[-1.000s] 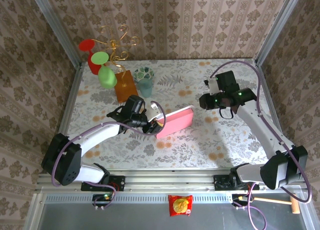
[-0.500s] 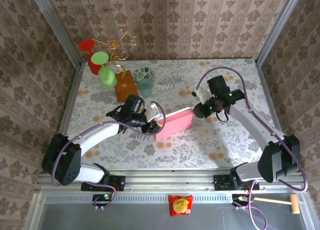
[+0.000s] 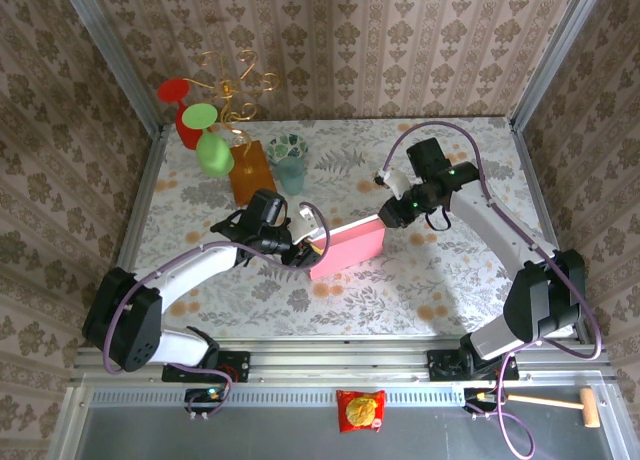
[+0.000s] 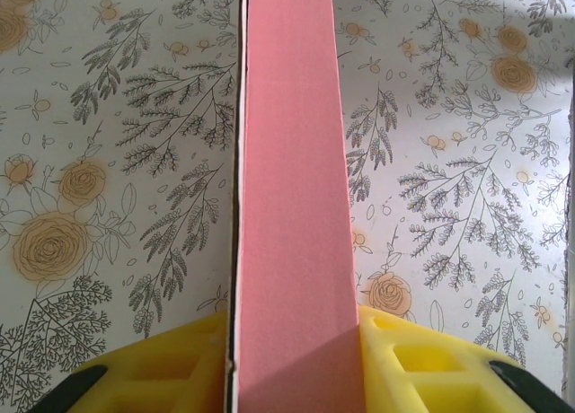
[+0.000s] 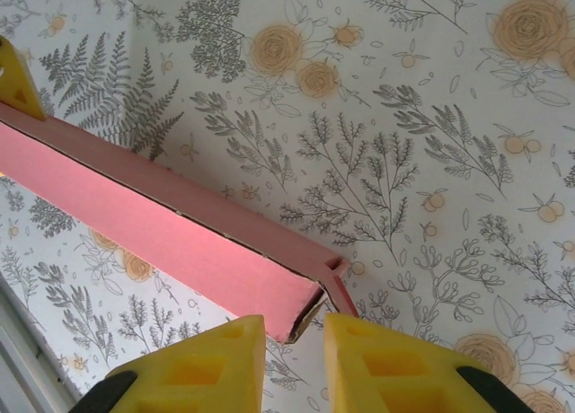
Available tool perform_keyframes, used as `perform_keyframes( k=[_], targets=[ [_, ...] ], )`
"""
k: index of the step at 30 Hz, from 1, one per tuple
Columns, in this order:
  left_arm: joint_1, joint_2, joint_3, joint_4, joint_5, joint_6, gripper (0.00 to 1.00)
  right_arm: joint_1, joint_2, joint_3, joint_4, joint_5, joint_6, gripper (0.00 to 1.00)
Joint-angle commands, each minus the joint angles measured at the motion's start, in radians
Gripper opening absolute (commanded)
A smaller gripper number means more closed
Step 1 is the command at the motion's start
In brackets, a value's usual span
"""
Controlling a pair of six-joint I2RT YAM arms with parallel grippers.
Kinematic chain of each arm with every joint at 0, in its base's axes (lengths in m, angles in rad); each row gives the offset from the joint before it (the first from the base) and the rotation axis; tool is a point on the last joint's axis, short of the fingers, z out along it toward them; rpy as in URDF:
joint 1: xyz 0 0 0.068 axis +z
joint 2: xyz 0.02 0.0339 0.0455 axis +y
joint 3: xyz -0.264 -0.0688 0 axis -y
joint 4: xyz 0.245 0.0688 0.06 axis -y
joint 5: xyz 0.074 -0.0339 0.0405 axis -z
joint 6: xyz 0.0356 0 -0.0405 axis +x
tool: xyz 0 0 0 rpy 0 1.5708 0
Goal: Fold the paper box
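At centre left of the top view, my left gripper [image 3: 308, 248] is pinching the left end of the thin pink cardboard paper box [image 3: 350, 246]. In the left wrist view its yellow pads [image 4: 171, 370] press on both sides of the box, which runs straight up the middle of the frame.

The box lies at the centre of the floral-patterned tabletop [image 3: 450, 280], slanting so that its right end sits higher in the frame than its left. I cannot tell whether its lower edge touches the table. It looks opened out: one long pink face, a narrow pink side, a thin white edge, and a small notched flap at the free corner in the right wrist view.

Right of centre, my right gripper [image 3: 386, 216] is at that free end. In the right wrist view its yellow fingers [image 5: 207, 364] stand slightly parted, with the box corner just at their mouth and nothing clamped between them.

Risks, in my judgement:
- Closing the right gripper off-line would crush the corner flap instead of seating on a panel
- Pushing inward against the left gripper's hold would buckle the thin card
- A pull to the right could slide the card out of the left pads
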Motion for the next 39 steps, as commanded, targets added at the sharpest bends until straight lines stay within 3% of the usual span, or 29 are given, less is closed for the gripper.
perform_keyframes(
  k=[1,17,28,39],
  targets=[
    [0.006,-0.016,0.027,-0.023,0.022,0.019,0.35,0.003,0.017,0.028,-0.041,-0.033,-0.018,0.25],
    [0.007,-0.013,0.031,-0.027,0.022,0.011,0.33,0.001,0.074,0.073,-0.036,-0.015,0.007,0.21],
    [0.006,-0.017,0.034,-0.039,0.022,0.016,0.32,-0.063,0.041,0.084,-0.038,-0.064,0.026,0.32],
    [0.009,-0.014,0.038,-0.044,0.024,0.017,0.32,-0.056,0.096,0.087,-0.03,-0.101,0.03,0.32]
  ],
)
